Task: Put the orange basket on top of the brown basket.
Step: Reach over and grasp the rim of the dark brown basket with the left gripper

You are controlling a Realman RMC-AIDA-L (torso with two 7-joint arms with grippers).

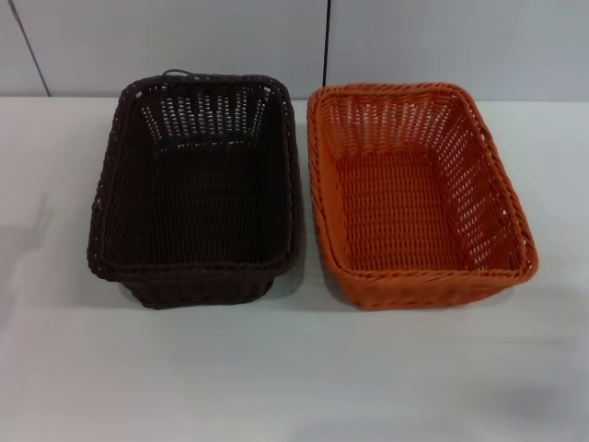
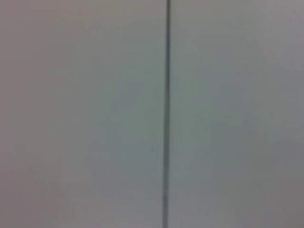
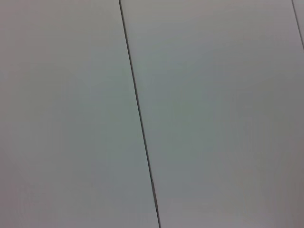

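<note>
The white worktop [image 1: 276, 368] carries both baskets, and the brown basket [image 1: 195, 189] serves as the landmark. It stands on the robot's left half of the head view, upright and empty, its long axis running away from the robot toward the pale panelled wall [image 1: 184, 41]. The orange basket [image 1: 419, 193] sits just to its right, the two braided rims near each other or perhaps touching at the far corners; it too is upright and empty, with its long axis roughly parallel to the brown one, turned slightly. Neither hand shows in any view: both wrist views take in only the grey wall panels and a dark seam [image 2: 167, 114], so whether either hand is spread or pressed together cannot be told, nor where it stands. By side alone, the right arm is probably the nearer to the orange basket, and the coming move would be a lift and a short carry leftward onto the brown basket. No brand, label or writing can be read anywhere.
</note>
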